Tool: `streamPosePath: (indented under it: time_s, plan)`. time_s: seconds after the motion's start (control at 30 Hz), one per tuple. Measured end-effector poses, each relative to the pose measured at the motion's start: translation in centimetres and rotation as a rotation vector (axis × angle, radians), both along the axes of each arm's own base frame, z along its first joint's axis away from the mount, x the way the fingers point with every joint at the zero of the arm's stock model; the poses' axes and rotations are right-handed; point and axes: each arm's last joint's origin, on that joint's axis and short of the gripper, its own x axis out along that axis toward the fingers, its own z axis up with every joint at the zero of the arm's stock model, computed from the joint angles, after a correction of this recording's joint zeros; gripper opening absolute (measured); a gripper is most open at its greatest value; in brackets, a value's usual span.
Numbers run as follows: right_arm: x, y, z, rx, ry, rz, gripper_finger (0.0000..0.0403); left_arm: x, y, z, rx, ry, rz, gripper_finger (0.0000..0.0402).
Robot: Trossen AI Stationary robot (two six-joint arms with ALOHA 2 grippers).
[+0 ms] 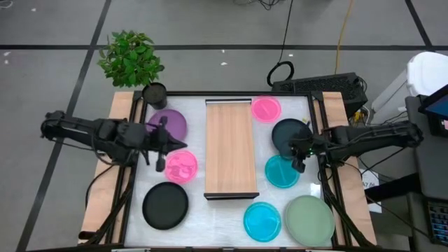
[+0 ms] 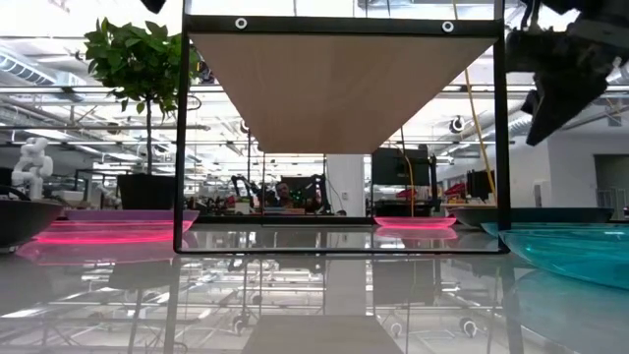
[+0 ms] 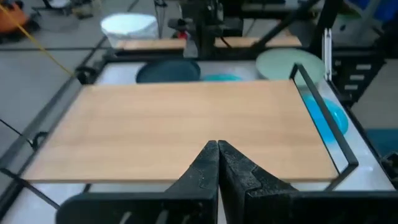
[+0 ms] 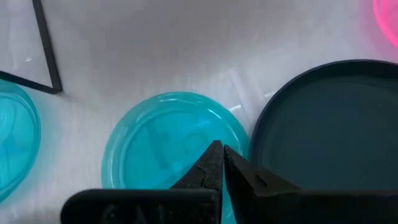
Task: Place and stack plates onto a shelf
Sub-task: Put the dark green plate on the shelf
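Between the table's [image 1: 224, 210] side edges, both closed grippers, left [image 1: 159, 165] and right [image 1: 299, 165], flank the unlabelled shelf [image 1: 229, 147]

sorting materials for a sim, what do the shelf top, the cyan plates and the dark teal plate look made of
Shelf: light wood or wood veneer, matte, with visible lengthwise grain.
Cyan plates: probably translucent plastic or resin, glossy; the pale table shows through and highlights glint.
Dark teal plate: opaque, satin; plastic or glazed ceramic, cannot tell which.

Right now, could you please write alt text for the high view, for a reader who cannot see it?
A bare wooden shelf lies mid-table with round plates on both sides. The shut left gripper hovers by a pink plate, and the shut right gripper above a cyan plate.
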Motion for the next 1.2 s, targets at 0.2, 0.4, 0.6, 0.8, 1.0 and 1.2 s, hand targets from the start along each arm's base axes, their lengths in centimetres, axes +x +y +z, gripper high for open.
streamPosePath:
  time_s: [0.2, 0.4, 0.6, 0.8, 1.0, 1.2]
  plan:
    - [0.2, 0.5, -1.5, 0.008, 0.019, 0.021, 0.0000, 1.5, -1.0, -1.0, -0.008, 0.047, -0.020, 0.0001]
    - [1.3, 1.1, -2.6, -0.013, 0.050, 0.064, 0.0005, 2.8, -1.3, -1.9, -0.003, 0.078, -0.018, 0.0001]
    - [2.4, 0.9, -3.9, -0.114, 0.133, 0.039, 0.0048, 4.5, -1.8, -3.5, -0.002, 0.151, -0.007, 0.0001]
    - [3.4, 1.1, -4.5, -0.155, 0.126, 0.088, 0.0100, 5.7, -2.0, -4.3, 0.012, 0.164, -0.009, 0.0001]
    - [3.0, 1.0, -4.4, -0.162, 0.147, 0.088, 0.0120, 5.9, -2.1, -4.5, 0.028, 0.165, -0.018, 0.0001]
    - [2.6, 0.7, -4.3, -0.230, 0.170, 0.061, 0.0121, 6.1, -2.1, -4.2, 0.022, 0.137, -0.018, 0.0001]
